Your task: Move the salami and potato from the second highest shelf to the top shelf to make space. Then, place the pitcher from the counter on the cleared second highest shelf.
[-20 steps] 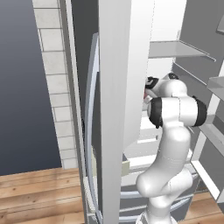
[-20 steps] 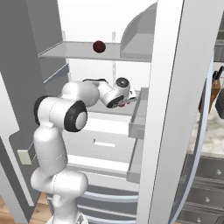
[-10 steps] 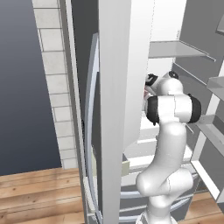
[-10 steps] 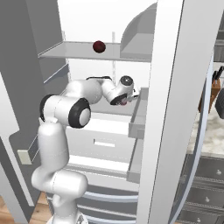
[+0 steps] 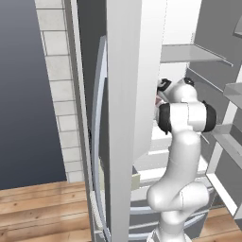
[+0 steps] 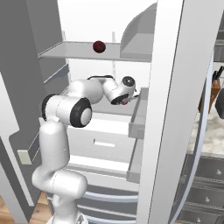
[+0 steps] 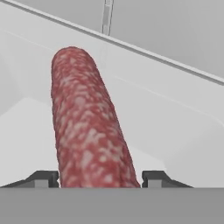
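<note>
- Claw (image 7: 99, 178): one finger tip stands on each side of the salami (image 7: 87, 127); contact cannot be told.
- Salami: lies on the second highest shelf (image 7: 183, 131), pointing away from the claw.
- Arm (image 6: 87, 94): reaches into the fridge at that shelf.
- Top shelf (image 6: 70, 51): carries a dark red ball (image 6: 99, 46).

The space between the fingertips (image 7: 43, 179) is filled by the salami (image 7: 85, 127). Bare pale shelf (image 7: 175, 131) is left on both sides. The approach from the right is open.
</note>
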